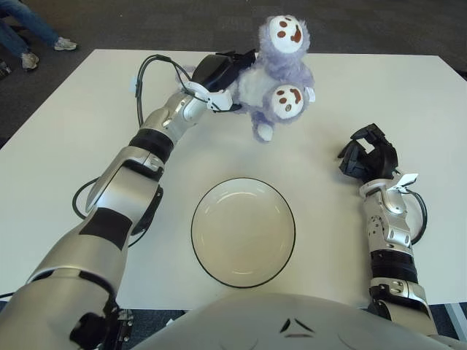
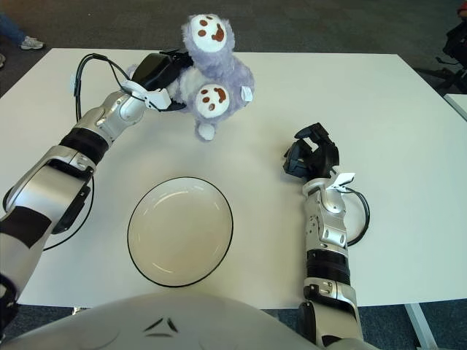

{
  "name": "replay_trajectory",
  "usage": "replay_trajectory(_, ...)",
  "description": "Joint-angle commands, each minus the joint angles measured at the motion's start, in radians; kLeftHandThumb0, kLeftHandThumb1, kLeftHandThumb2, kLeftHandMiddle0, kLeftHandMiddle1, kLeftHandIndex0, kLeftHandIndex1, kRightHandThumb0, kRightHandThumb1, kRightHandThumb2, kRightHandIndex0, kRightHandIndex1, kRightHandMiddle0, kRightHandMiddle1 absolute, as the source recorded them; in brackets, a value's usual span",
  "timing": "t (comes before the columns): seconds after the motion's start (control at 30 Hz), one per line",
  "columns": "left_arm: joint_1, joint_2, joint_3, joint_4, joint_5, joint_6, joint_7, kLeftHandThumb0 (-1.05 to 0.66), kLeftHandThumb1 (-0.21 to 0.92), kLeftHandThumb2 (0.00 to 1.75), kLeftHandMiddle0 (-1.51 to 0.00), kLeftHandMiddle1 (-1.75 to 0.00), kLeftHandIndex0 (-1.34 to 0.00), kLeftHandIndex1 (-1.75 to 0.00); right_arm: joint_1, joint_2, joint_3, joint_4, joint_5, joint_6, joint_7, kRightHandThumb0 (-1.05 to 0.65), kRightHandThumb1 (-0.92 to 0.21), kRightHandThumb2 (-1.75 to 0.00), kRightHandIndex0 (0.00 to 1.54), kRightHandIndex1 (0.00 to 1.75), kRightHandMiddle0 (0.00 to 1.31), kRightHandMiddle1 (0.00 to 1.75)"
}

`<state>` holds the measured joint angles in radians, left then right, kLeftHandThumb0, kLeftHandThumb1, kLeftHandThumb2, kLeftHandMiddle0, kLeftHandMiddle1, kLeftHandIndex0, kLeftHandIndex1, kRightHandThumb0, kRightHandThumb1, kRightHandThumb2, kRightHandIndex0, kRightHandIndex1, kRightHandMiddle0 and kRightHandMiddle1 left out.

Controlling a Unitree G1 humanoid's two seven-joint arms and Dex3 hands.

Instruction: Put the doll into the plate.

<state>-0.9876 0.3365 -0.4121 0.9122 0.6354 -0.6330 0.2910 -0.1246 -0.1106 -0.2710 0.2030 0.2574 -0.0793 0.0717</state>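
The doll (image 1: 273, 76) is a fluffy purple plush with two white foot soles with brown paw pads. My left hand (image 1: 219, 73) is shut on its left side and holds it lifted above the far part of the white table (image 1: 87, 117). The plate (image 1: 243, 231) is white with a dark rim. It sits empty on the table near the front edge, well below the doll in the view. My right hand (image 1: 368, 157) shows to the right of the plate, with its fingers curled and holding nothing.
Black cables (image 1: 153, 69) run along my left arm and loop by the table's left side (image 1: 80, 200). A person's legs and shoes (image 1: 44, 36) are on the floor at the far left. A dark object (image 2: 456, 40) stands beyond the table's far right corner.
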Motion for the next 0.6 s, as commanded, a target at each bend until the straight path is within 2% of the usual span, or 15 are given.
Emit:
replay_trajectory(0.0, 0.005, 0.031, 0.015, -0.042, 0.02, -0.014, 0.045, 0.0, -0.13, 1.75, -0.99, -1.56, -0.73, -1.75, 0.029, 0.008, 0.003, 0.046, -0.006, 0.038, -0.005, -0.01, -0.12, -1.52, 0.73, 1.75, 0.6, 1.66)
replay_trajectory(0.2, 0.025, 0.065, 0.034, -0.144, 0.019, -0.009, 0.027, 0.0, -0.13, 1.75, -0.99, -1.56, -0.74, -1.75, 0.023, 0.008, 0.003, 0.053, -0.009, 0.04, -0.008, -0.01, -0.12, -1.52, 0.72, 1.75, 0.6, 1.66)
replay_trajectory(0.4, 0.066, 0.094, 0.062, -0.226, -0.015, -0.058, -0.005, 0.0, -0.12, 1.75, -0.98, -1.59, -0.73, -1.75, 0.02, 0.011, 0.005, 0.056, -0.009, 0.039, -0.006, -0.01, -0.12, -1.52, 0.73, 1.75, 0.6, 1.66)
replay_trajectory(0.57, 0.133, 0.14, 0.075, -0.309, 0.022, -0.121, 0.033, 0.0, -0.12, 1.75, -0.98, -1.57, -0.73, -1.75, 0.02, 0.008, 0.004, 0.06, -0.008, 0.038, -0.004, -0.01, -0.12, -1.52, 0.73, 1.75, 0.6, 1.66)
